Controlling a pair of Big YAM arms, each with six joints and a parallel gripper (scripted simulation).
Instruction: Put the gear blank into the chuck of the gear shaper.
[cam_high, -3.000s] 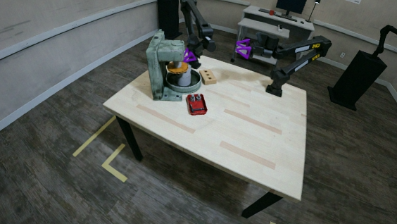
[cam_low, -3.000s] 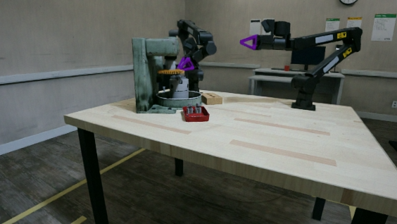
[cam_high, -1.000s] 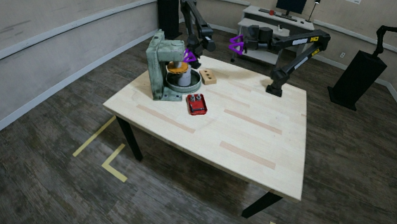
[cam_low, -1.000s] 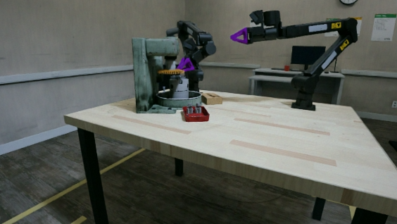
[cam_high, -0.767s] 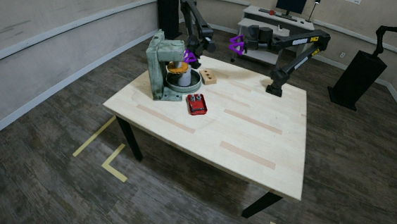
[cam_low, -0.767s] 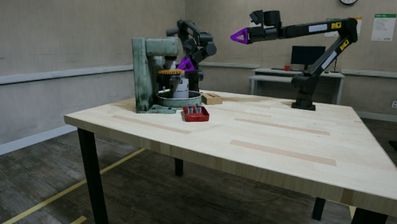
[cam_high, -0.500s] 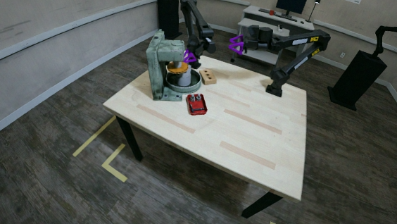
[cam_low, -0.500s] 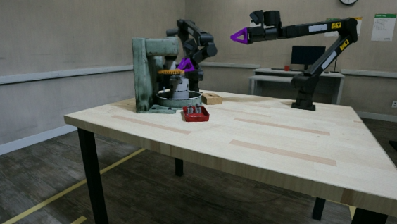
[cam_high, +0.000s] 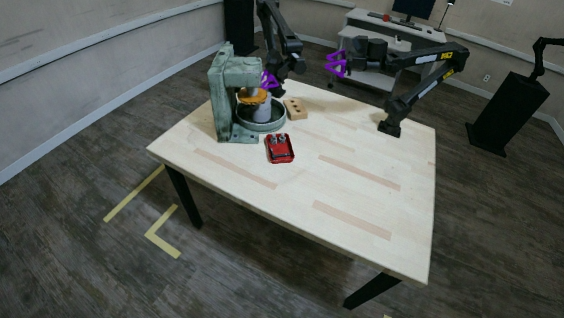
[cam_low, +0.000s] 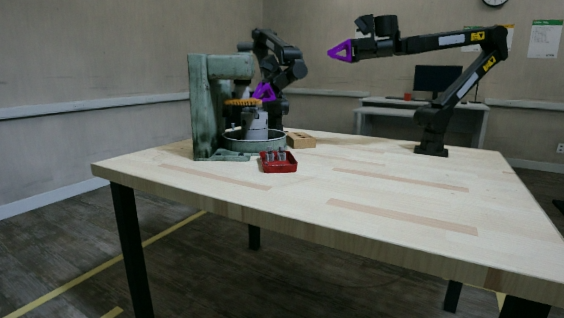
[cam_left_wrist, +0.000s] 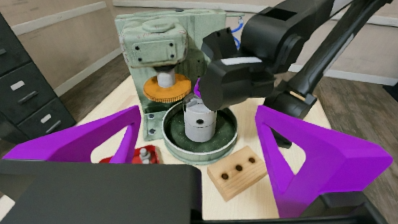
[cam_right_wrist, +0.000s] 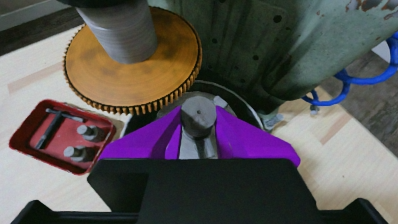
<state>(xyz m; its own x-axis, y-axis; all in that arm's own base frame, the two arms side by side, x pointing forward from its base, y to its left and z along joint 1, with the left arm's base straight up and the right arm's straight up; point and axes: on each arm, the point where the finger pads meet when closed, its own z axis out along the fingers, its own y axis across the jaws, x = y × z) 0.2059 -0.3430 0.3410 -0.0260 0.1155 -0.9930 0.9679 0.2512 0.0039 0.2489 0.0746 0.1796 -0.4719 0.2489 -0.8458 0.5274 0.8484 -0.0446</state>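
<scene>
The gear shaper (cam_high: 217, 95) (cam_low: 199, 110) (cam_left_wrist: 215, 37) stands at the table's far left in the top and exterior views. Its grey chuck (cam_high: 261, 114) (cam_low: 257, 127) (cam_left_wrist: 200, 131) stands upright in the round green basin (cam_left_wrist: 171, 146). My right gripper (cam_right_wrist: 198, 111) is shut on the gear blank (cam_right_wrist: 198, 111), a grey cylinder, upright above the chuck and beside the orange toothed wheel (cam_right_wrist: 90, 70) (cam_left_wrist: 156, 91). The fingers hide the blank's lower part; whether it touches the chuck is hidden. My left gripper (cam_high: 328, 61) (cam_low: 329, 52) is open and empty, high above the table's back edge.
A red tray (cam_high: 283, 151) (cam_low: 279, 168) (cam_right_wrist: 64, 136) with two grey pegs and a dark T-shaped key lies beside the basin. A wooden block (cam_high: 298, 115) (cam_left_wrist: 233, 184) with three holes lies by the basin. Blue hoses (cam_right_wrist: 372, 80) hang off the shaper's side.
</scene>
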